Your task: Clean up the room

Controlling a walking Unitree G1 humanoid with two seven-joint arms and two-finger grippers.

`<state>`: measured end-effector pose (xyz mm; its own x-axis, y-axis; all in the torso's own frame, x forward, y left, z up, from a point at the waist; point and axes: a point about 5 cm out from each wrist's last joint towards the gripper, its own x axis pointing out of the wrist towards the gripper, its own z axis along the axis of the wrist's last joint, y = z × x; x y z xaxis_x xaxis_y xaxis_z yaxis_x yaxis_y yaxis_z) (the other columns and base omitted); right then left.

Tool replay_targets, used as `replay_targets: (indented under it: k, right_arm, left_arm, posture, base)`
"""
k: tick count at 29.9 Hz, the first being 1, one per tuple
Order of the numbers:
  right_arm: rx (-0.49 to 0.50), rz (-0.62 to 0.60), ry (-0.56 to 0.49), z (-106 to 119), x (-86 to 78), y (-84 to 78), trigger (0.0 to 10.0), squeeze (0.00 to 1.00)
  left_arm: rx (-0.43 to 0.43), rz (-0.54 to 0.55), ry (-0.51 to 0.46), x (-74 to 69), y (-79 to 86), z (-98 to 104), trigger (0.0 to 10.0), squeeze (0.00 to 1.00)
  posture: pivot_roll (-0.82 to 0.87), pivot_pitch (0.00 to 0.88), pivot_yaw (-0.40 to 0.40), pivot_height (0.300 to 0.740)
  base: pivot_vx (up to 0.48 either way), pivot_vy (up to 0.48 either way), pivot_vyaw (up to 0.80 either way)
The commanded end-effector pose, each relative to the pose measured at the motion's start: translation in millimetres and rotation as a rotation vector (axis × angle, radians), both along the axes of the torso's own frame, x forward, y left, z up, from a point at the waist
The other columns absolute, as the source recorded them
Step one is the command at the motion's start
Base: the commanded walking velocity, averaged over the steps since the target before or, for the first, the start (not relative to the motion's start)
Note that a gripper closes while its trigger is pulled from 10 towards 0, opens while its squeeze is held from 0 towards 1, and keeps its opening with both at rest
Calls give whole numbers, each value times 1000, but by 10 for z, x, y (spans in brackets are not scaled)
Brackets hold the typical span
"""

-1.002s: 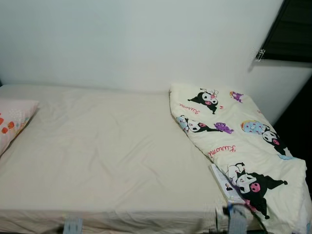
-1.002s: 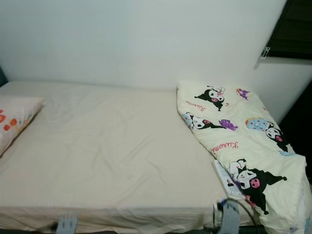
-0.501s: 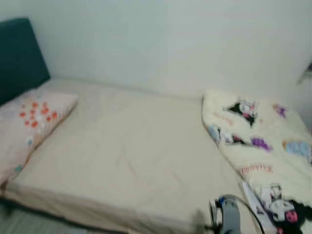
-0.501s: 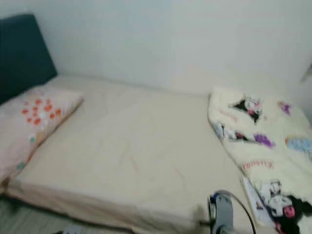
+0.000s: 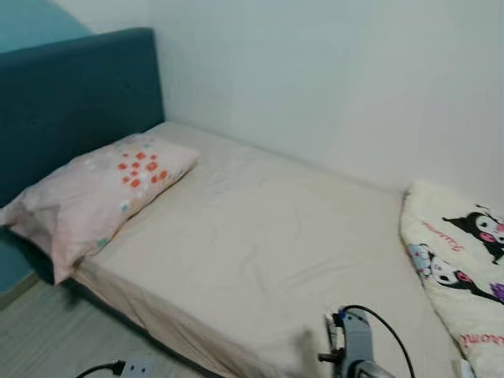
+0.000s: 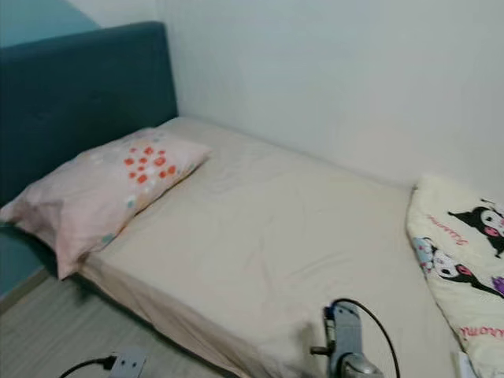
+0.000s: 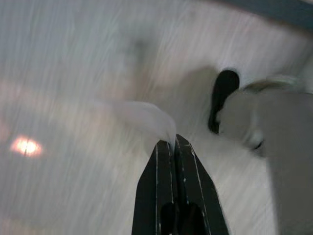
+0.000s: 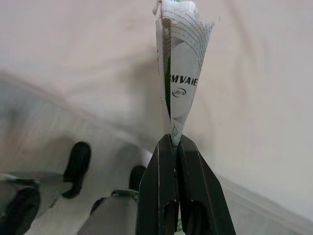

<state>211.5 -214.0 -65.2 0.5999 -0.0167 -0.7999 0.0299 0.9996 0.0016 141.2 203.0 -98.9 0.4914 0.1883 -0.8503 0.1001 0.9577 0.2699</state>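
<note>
Wrapper (image 8: 178,73), a crumpled white/green printed packet, sits pinched at its bottom corner btwn the right gripper (image 8: 174,142) fingers, pressed tight together on it so it stands up past the tips w/o slipping while carried. Left gripper (image 7: 174,143) likewise clamped shut on a thin whitish scrap (image 7: 146,115), maybe tissue or film; view is motion-blurred so can't say which. Both arms are held low, in front of the bed (image 5: 260,252), right wrist (image 6: 342,339) w/ its cable poking up at the bottom of the head view. Bed sheet is bare except a pink pillow (image 5: 98,193) at the teal headboard (image 5: 71,102) end and a cartoon-print quilt (image 6: 461,260) folded at the far right. Part of the left arm at the bottom left. Judging by this, litter is collected, and next need is prob a bin, none in sight.
</note>
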Motion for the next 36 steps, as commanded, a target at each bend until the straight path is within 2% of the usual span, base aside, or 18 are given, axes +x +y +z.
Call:
replay_targets:
  k: [1, 8, 15, 18, 19, 20, 21, 23, 25, 26, 27, 29, 30, 31, 32, 34, 35, 36]
  right_arm:
    - [-19, 2, 22, -23, -60, -58, 10000, 0]
    - [-22, 7, 29, -37, -86, -60, 10000, 0]
    - [-20, 15, 33, -55, -111, -33, 10000, 0]
    - [-2, -1, 14, -46, -90, -14, 10000, 0]
    - [8, -25, -24, -1, -15, -19, 10000, 0]
    - [32, -70, -111, 123, 171, -43, 10000, 0]
    - [32, -70, -111, 123, 171, -43, 10000, 0]
    - [61, -104, -296, 457, 574, -120, 10000, 0]
    - [63, -113, -489, 890, 961, -237, 10000, 0]
    - [63, -113, -489, 890, 961, -237, 10000, 0]
    - [60, -111, -560, 1073, 1092, -287, 10000, 0]
    - [36, -76, -781, 1707, 1443, -417, 10000, 0]
    - [36, -76, -781, 1707, 1443, -417, 10000, 0]
    - [19, -51, -909, 2113, 1601, -474, 10000, 0]
    - [19, -51, -909, 2113, 1601, -474, 10000, 0]
    - [1, -18, -1063, 2623, 1734, -528, 10000, 0]
    - [1, -18, -1063, 2623, 1734, -528, 10000, 0]
    - [6, -6, -1094, 2723, 1755, -528, 10000, 0]
  left_arm:
    - [10, -6, 33, -94, -3, -35, 10000, 0]
    - [32, -7, 41, -136, 34, -42, 10000, 0]
    - [50, -16, 21, -93, 48, -23, 10000, 0]
    - [62, -11, 3, -29, 87, 6, 10000, 0]
    - [63, 7, -30, 47, 114, 41, 10000, 0]
    - [61, 38, -115, 239, 156, 134, 10000, 0]
    - [61, 38, -115, 239, 156, 134, 10000, 0]
    - [40, 100, -323, 711, 239, 416, 10000, 0]
    - [39, 98, -568, 1250, 337, 869, 10000, 0]
    - [39, 98, -568, 1250, 337, 869, 10000, 0]
    - [47, 85, -661, 1443, 374, 1078, 10000, 0]
    - [98, 19, -937, 1943, 490, 1822, 10000, 0]
    - [98, 19, -937, 1943, 490, 1822, 10000, 0]
    - [139, -25, -1094, 2155, 543, 2310, 10000, 0]
    - [139, -25, -1094, 2155, 543, 2310, 10000, 0]
    - [183, -74, -1282, 2326, 586, 2938, 10000, 0]
    - [183, -74, -1282, 2326, 586, 2938, 10000, 0]
    - [197, -89, -1324, 2351, 589, 3081, 10000, 0]
  posture:
    - [38, 0, -103, 740]
    - [36, 0, -99, 740]
    - [41, 0, -93, 740]
    - [43, 0, -85, 740]
    - [42, 0, -80, 740]
    - [42, 0, -77, 740]
    - [42, 0, -77, 740]
    - [37, 0, -64, 740]
    - [39, 3, -66, 740]
    - [39, 3, -66, 740]
    - [39, 3, -66, 740]
    - [35, 8, -74, 740]
    - [35, 8, -74, 740]
    - [27, 5, -73, 740]
    - [27, 5, -73, 740]
    - [18, 0, -72, 740]
    - [18, 0, -72, 740]
    - [14, 0, -72, 740]
  base:
    - [0, 0, 800]
    - [0, 0, 800]
    - [0, 0, 800]
    - [0, 0, 796]
    - [0, 0, 788]
    - [0, 0, 788]
    - [0, 0, 788]
    - [0, 0, 788]
    - [0, 0, 788]
    - [0, 0, 788]
    - [0, 0, 788]
    - [0, 0, 784]
    - [0, 0, 781]
    - [0, 0, 781]
    - [0, 0, 781]
    - [0, 0, 781]
    - [0, 0, 781]
    - [0, 0, 781]
